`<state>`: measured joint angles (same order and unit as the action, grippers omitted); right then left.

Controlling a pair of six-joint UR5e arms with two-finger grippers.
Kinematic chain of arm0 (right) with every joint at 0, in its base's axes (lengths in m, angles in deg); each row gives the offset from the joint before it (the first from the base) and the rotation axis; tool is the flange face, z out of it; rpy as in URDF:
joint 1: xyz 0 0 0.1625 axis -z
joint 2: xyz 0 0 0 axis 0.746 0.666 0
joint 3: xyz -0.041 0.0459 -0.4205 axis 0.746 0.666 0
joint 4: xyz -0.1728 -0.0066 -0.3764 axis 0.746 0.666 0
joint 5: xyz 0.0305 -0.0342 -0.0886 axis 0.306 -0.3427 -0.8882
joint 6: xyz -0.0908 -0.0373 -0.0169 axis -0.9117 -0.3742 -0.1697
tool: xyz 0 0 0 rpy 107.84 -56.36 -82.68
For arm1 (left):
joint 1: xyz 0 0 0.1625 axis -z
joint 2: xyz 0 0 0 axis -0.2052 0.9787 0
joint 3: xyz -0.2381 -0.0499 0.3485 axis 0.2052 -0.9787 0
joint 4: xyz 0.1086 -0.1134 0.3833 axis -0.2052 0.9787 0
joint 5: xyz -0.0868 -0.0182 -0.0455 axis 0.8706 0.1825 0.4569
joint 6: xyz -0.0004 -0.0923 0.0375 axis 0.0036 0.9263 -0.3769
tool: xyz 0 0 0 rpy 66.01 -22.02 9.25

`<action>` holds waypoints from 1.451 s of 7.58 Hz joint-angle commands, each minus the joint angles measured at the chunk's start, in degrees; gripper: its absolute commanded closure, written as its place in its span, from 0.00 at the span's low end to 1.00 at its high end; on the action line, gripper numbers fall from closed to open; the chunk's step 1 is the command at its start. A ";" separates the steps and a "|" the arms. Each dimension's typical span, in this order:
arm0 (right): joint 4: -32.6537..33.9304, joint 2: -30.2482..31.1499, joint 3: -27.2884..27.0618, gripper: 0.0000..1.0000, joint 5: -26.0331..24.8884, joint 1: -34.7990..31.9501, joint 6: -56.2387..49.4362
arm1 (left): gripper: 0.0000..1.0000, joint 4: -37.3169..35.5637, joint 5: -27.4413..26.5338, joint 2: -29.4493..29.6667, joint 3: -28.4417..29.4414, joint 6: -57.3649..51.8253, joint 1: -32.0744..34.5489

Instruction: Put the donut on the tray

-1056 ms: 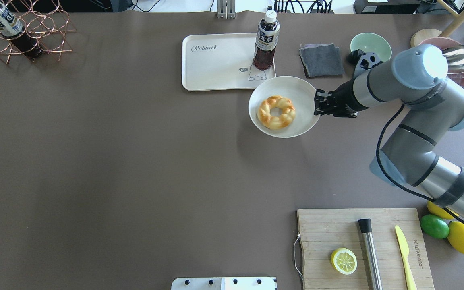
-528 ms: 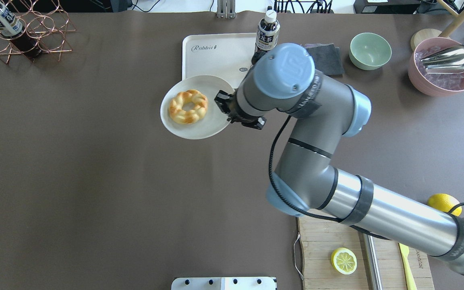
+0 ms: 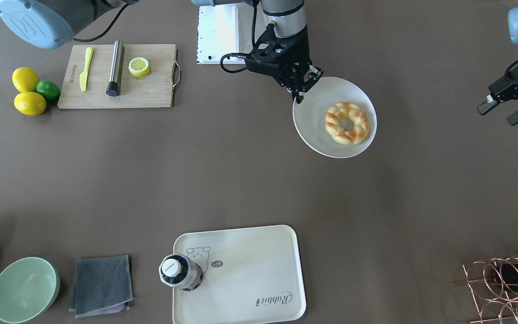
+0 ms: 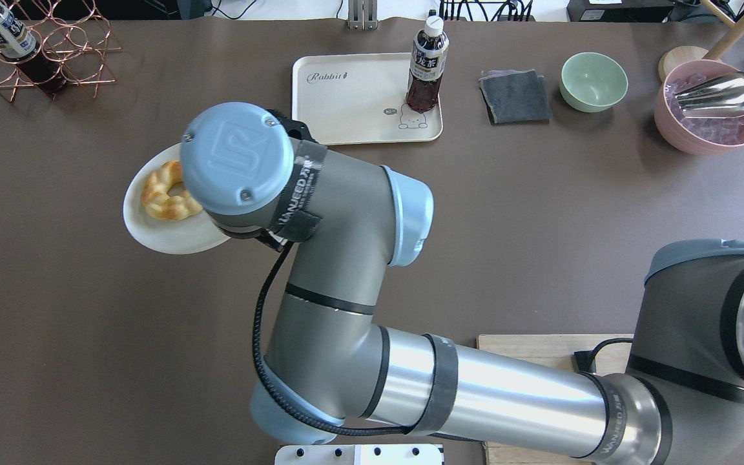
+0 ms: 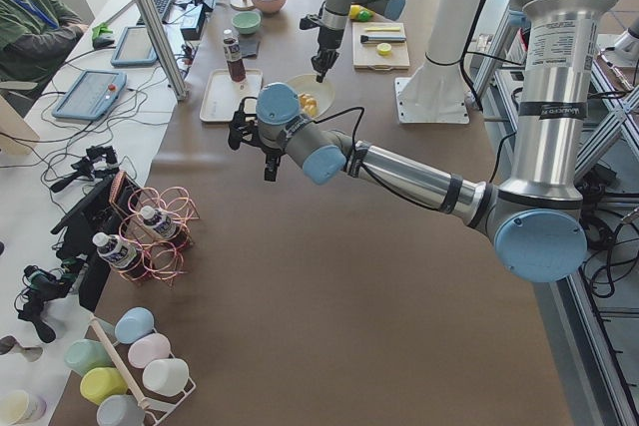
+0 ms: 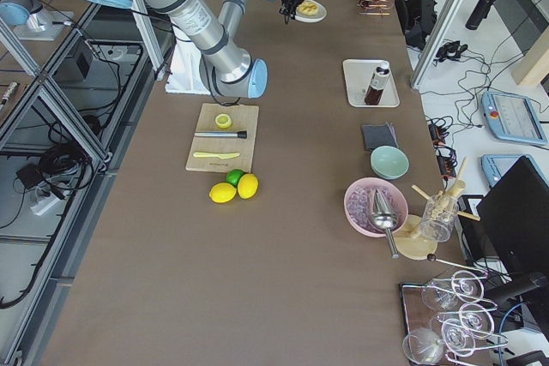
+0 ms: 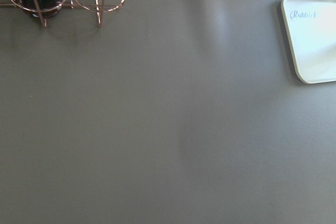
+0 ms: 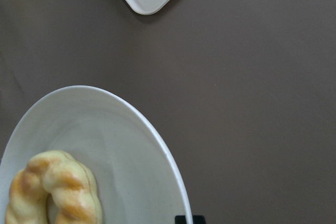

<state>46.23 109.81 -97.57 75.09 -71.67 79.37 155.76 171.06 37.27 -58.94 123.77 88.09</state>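
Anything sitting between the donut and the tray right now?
No: only bare table lies between the donut, riding the plate, and the tray. A bottle stands on the tray's bear corner; the rest is bare.

Matt grey-brown table [image 3: 241, 180] all over, smooth, no glare. The plate [image 3: 313, 121] looks smooth and off-white with a dull satin finish. The donut [image 3: 347, 123] is ridged and golden, faintly glossy on its toasted patches. The tray [image 3: 250, 279] reads as cream plastic, matt. The cutting board [image 3: 151, 94] is pale wood with the grain showing, and the metal cylinder [image 3: 115, 67] looks brushed. The grey cloth [image 3: 101, 283] looks soft and woven, while the wire rack [image 3: 488, 279] gleams copper.
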 commanded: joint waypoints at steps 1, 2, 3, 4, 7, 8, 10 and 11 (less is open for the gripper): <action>-0.10 -7.99 7.48 1.00 -8.83 5.74 6.06 | 0.03 8.34 -0.10 -0.07 -0.09 10.70 -3.81; -0.45 -7.92 7.49 1.00 -13.74 8.02 7.21 | 0.03 9.84 -0.10 -0.07 -0.09 12.56 -4.35; -4.10 -7.66 8.10 1.00 -17.36 9.79 8.61 | 0.03 9.95 -0.10 -0.16 -0.62 12.84 -4.36; -7.27 -7.65 10.72 1.00 -20.44 10.41 11.67 | 0.05 9.95 -0.10 -0.42 -0.88 12.85 -4.36; -10.03 -7.92 13.29 1.00 -22.93 10.16 12.84 | 0.65 9.95 0.34 -1.21 -2.72 14.67 -5.75; -10.03 -8.18 13.29 1.00 -22.93 9.98 12.84 | 0.77 10.73 -0.01 -1.39 -4.03 19.22 -7.76; -9.94 -8.79 13.21 1.00 -22.93 9.46 12.93 | 0.77 12.85 -0.36 -1.57 -3.96 22.07 -9.89; -9.94 -9.23 13.21 1.00 -22.84 9.11 12.93 | 0.77 12.85 -0.36 -1.91 -3.96 22.07 -10.24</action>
<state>36.25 101.22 -84.33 52.18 -62.00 92.27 168.13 170.79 35.74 -62.83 144.97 78.78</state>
